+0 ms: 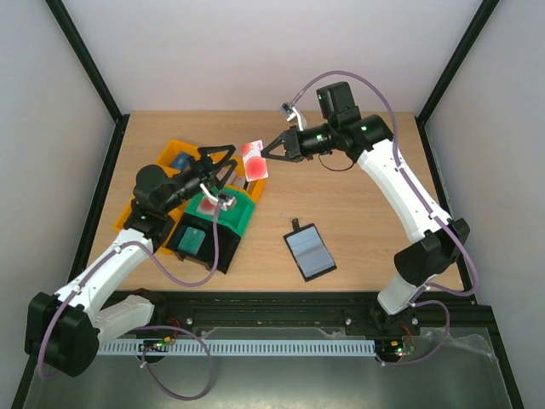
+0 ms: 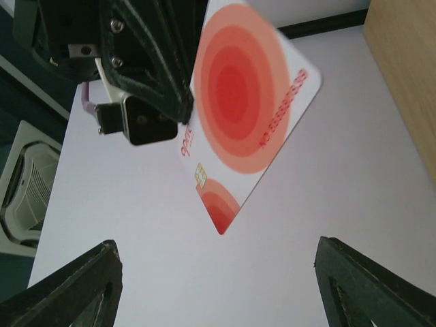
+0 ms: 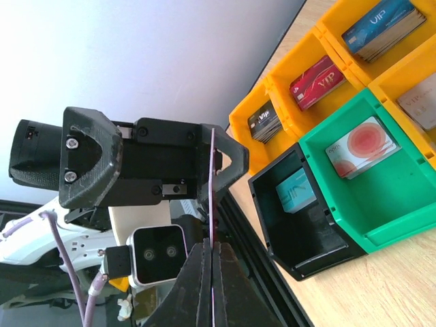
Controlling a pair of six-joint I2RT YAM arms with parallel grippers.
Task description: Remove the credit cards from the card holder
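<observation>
The right gripper (image 1: pixel 266 156) is pinching a credit card (image 1: pixel 255 160), out and far from the card holder (image 1: pixel 310 251). The left gripper (image 1: pixel 227 162) is gaping open, maybe to take it.

My fingers (image 3: pixel 193 289) pinch a credit card (image 3: pixel 212 180) edge-on and upright, facing the left arm's spread fingers (image 3: pixel 88 153); behind, on the surface (image 3: pixel 388 296), a green bin (image 3: pixel 409 204) holds a red-ringed card (image 3: pixel 361 146) beside a black bin (image 3: pixel 300 252)
</observation>
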